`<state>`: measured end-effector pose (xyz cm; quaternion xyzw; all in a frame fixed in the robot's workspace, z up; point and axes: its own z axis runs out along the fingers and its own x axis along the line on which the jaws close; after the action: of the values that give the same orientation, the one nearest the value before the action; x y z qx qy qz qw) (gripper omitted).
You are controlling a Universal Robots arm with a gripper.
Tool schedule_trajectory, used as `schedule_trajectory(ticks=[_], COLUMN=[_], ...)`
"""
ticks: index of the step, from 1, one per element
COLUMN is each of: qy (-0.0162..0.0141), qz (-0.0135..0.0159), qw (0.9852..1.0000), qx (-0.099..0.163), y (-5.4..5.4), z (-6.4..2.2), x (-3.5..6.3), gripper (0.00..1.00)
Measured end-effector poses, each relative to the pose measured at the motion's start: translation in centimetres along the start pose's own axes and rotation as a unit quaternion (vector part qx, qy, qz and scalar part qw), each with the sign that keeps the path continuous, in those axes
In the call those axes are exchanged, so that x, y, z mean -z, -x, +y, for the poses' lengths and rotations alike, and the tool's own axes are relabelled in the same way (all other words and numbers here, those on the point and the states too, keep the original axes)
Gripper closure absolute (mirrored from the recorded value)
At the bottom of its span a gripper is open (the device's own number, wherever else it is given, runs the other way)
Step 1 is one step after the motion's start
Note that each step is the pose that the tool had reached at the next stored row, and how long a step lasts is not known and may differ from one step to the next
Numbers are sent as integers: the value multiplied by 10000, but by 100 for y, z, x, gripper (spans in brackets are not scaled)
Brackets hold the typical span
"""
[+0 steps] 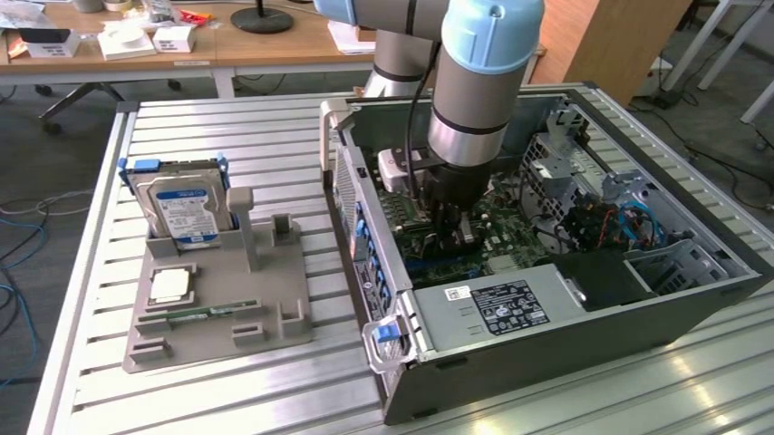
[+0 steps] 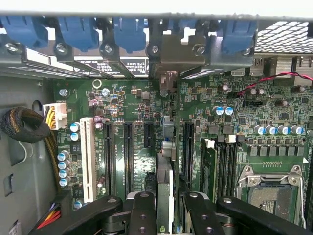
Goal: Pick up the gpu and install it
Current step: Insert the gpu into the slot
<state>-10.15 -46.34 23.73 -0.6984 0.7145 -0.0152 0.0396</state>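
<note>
Down inside the open computer case the arm stood almost vertical, its grey and pale-blue wrist pointing straight at the motherboard. The gripper was narrowed on the gpu, which it held on edge between its two black fingers; in the wrist view the card stood upright over the board, in line with the black expansion slots and with its silvery bracket end toward the case's rear wall. Whether the card's edge had already met a slot I could not tell.

The case lay on its side on a bench of ribbed aluminium slats. On the exterior view's left, well apart from the case, a grey parts holder carried one hard drive standing upright in a blue frame, one square processor chip lying flat, and one narrow green memory stick standing on edge. Behind the bench stood a wooden desk with several white boxes and a black lamp base on it, and cables trailed on the grey floor.

In the wrist view five blue slot latches lined the rear wall, one white slot lay beside the black ones, and one empty processor socket sat nearby.
</note>
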Motion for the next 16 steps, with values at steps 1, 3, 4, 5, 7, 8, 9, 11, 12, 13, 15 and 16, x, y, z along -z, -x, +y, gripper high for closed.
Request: schedule_trajectory(ticks=[1,3,4,5,7,8,9,11,12,13,15,16], qy=[0,0,0,0,0,2,2,0,0,0,0,0], qz=[0,0,0,0,0,1,2,1,1,1,-1,1], qw=[10000,10000,10000,10000,10000,10000,10000,10000,10000,10000,10000,10000], qx=[0,0,0,0,0,0,0,0,0,0,0,0], y=[0,0,0,0,0,0,-1,0,0,0,0,0], z=[0,0,0,0,0,0,1,0,0,0,0,-1], x=[0,0,0,0,0,1,1,1,1,0,2,11], gripper=[74,74,74,74,74,73,73,66,66,66,66,66])
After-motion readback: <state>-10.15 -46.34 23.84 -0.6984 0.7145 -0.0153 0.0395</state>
